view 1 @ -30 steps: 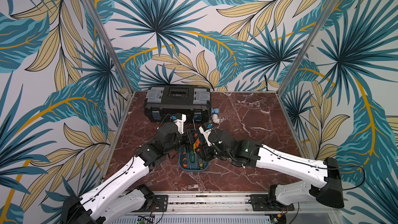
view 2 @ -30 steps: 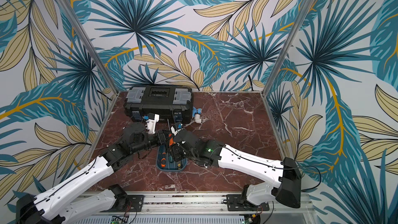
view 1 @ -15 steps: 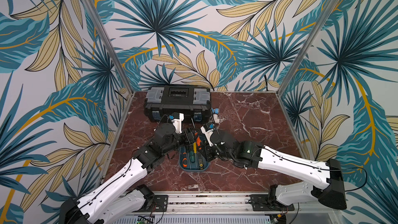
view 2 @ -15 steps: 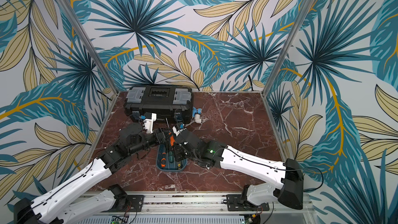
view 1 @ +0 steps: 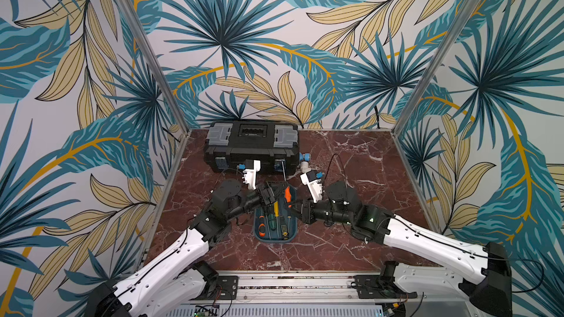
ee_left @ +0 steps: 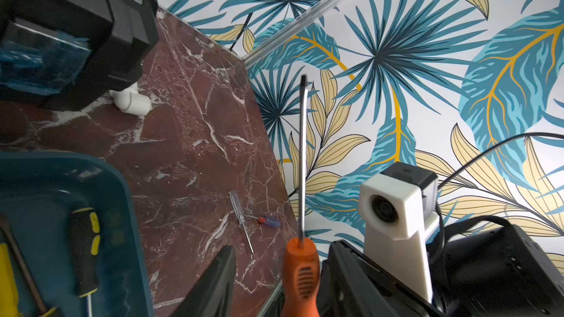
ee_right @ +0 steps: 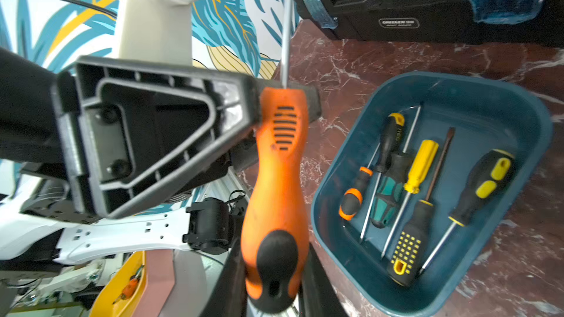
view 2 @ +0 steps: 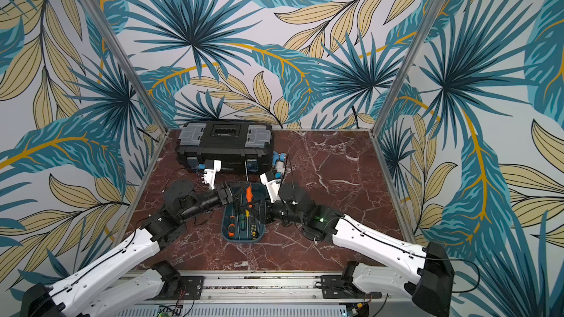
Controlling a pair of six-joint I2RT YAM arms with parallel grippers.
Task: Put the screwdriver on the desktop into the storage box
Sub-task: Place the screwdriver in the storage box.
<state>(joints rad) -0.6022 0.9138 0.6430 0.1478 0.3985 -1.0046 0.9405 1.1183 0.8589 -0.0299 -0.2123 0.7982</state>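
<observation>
Just behind the storage box (view 1: pixel 274 240) stands a black toolbox (view 1: pixel 251 150), white fitting (view 1: pixel 304 166) beside.

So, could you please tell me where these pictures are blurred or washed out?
In the left wrist view the black toolbox and the storage box are soft; in the right wrist view the orange screwdriver blurs at its butt and the wall is washed out; both top views are evenly lit and crisp.

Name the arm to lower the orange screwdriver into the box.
Right. The right hand grips the orange screwdriver by the handle above the storage box; the left hand stands open, not clamping it.
</observation>
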